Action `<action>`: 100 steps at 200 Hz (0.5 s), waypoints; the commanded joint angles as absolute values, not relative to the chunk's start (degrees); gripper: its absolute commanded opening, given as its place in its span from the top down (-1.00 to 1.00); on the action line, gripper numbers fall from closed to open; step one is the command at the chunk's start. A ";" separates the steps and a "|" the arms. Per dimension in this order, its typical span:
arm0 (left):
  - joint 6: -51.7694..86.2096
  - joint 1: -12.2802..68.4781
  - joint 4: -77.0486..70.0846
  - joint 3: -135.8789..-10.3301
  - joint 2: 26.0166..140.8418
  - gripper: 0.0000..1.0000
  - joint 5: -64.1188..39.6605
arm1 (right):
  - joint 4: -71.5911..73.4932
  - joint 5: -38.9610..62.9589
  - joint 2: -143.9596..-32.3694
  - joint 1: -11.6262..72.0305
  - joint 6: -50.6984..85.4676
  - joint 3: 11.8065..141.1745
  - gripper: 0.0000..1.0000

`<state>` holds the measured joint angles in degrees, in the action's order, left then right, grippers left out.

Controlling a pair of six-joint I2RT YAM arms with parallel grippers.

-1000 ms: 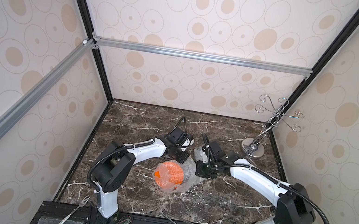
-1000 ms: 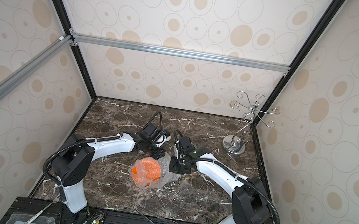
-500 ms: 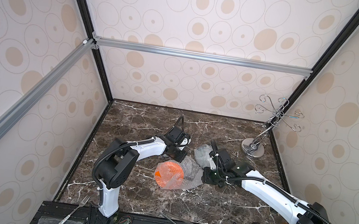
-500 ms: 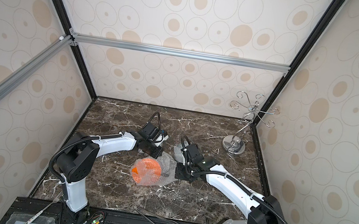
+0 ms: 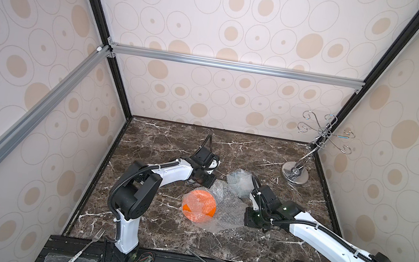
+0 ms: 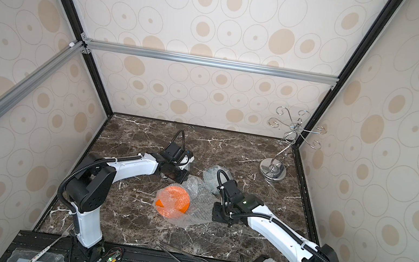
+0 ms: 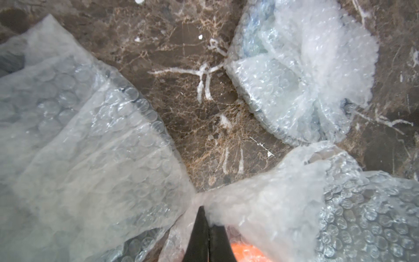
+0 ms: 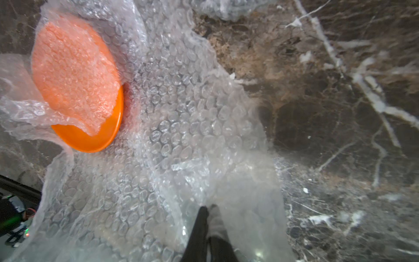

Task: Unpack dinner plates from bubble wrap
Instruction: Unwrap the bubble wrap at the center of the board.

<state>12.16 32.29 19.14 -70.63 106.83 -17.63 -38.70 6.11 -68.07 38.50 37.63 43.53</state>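
Right wrist view first: shows the orange plate [image 8: 90, 140] lying flat on the marble tabletop [image 8: 317, 113], rim partly bare but with a loose flap of bubble wrap [image 8: 181, 136] draped over most of its face. Same story in both top views, plate [image 5: 199, 205] roughly mid-table between the two arms, sheet spread out beside it toward the right arm and seemingly under it too. Right gripper [image 8: 207, 212] pinched down on the near edge of that sheet, jaws almost together with film caught between them. Left gripper [image 7: 207, 217] clamped tight on another corner of the wrap, right up against the plate's far side. Handling-wise: feather-light, floppy, crinkly film, so no pushing it anywhere, only pulling, and probably drags the plate along if yanked. Looks hard and glossy, that plate, so likely slides easily on polished stone and chips if flipped over. Best bet imo: grab the wrap by corners and edges, never the middle, and peel the flap back low and slow, away from the plate. Also spotted: a second wrapped bundle [image 5: 240, 183] just behind, not yet opened, and a wire stand [image 5: 295, 174] well off in the far corner.
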 commanded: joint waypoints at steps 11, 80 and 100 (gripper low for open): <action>12.85 31.82 21.13 -73.84 105.86 0.84 -18.14 | -42.89 2.64 -66.35 38.23 37.65 44.77 0.40; 13.73 31.82 24.92 -77.65 100.57 -0.20 -17.99 | -52.57 -2.73 -65.75 38.37 33.62 56.99 0.15; 14.20 31.82 26.03 -77.96 98.15 -0.39 -17.16 | -54.37 -3.63 -65.70 38.71 32.89 60.78 0.14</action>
<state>14.22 32.14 23.35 -75.16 102.15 -17.93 -49.28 -0.67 -66.72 38.50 34.50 56.60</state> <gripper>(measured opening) 0.654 0.427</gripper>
